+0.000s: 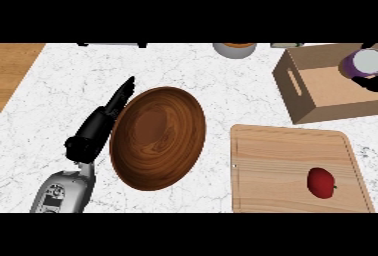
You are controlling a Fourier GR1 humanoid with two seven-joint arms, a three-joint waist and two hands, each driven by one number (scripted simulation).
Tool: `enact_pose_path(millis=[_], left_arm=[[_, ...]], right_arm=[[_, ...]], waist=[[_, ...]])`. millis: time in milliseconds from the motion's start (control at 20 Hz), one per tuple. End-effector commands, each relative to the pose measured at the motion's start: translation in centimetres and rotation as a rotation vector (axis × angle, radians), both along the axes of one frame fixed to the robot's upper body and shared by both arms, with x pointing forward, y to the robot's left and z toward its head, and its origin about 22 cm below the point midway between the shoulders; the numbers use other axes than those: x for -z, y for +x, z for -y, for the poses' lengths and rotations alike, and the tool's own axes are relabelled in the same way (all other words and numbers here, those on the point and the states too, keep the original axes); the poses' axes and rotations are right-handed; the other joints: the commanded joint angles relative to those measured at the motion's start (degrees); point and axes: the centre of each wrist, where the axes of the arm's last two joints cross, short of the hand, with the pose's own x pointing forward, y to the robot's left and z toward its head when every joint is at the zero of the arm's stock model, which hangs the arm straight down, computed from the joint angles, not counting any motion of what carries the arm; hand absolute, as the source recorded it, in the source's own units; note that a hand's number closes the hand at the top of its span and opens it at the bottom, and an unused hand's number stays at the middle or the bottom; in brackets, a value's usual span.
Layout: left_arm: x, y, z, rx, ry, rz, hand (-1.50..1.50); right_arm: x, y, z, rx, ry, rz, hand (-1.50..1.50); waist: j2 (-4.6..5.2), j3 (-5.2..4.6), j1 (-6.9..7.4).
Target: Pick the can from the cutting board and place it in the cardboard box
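Two hands are in play, though only one shows plainly: at the far left the left hand rests with its fingers straight and pressed together, pointing up and away beside the rim of a wooden bowl on the white marbled surface. A strip of wooden floor or trim shows at the upper left corner. Further right lies the cutting board, bearing only a red tomato-like fruit; no can stands on it. Above the board sits the cardboard box, open-topped with a slot handle in its left wall. At the box's far right edge, the can, purple with a pale top, hangs over the box opening, its long axis roughly upright as far as can be judged. The dark shapes of the right hand curl about it, mostly cut off by the view's edge. The right hand is thus the one with the can, directly above the box, so the release seems the step in hand. A grey cup-like vessel stands at the top edge.
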Motion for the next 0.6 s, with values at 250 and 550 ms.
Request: enact_pose_path(millis=[250,550], left_arm=[[2.5,-1.0,1.1,0.033,-0.003,-0.084,0.00],[2.6,-0.2,1.0,0.045,-0.007,-0.082,0.00]], right_arm=[[3.4,0.0,2.3,0.016,0.183,-0.141,-1.50],[2.0,1.8,0.5,-0.026,0.530,0.058,-1.50]], waist=[[0.94,-0.21,0.71],[0.76,-0.24,-0.41]])
